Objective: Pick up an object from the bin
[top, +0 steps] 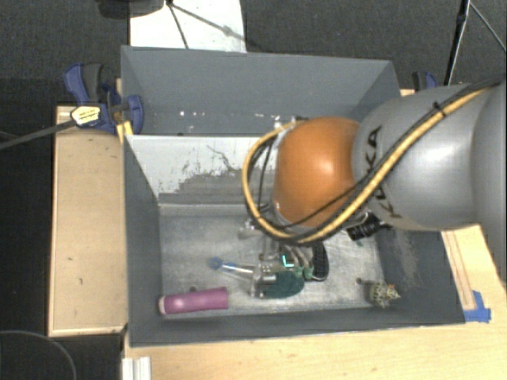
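- The jaws sit low over the floor of the grey metal bin [198, 93], near its front middle. The wrist above hides most of them, so I cannot tell how far apart they stand, or whether anything is between them.
- Directly beneath them lies a dark green, rounded, flat-looking object [288, 286]. Its upper part is covered by the metal of the wrist, only its lower curved edge shows, and its kind is hard to make out.
- The glossy orange domed cover [313, 176] on the wrist and the wide silver arm casing [432, 165] hide much of the bin's right half and part of its back wall.
- Yellow-and-black cables [252, 182] loop round the left of the cover and run across the silver casing.
- Dark lettering is printed on the silver casing. The cable crosses it and single letters look like "K" and "A", but no whole word can be read.
- A slim clear stick with a blue tip [230, 269] lies just left of the green object, and its right end is lost under the wrist.
- A purple cylinder [194, 300] lies on its side near the front wall, left of both and apart from them.
- A small brownish-grey lump [384, 293] sits near the front right corner, too small to identify.
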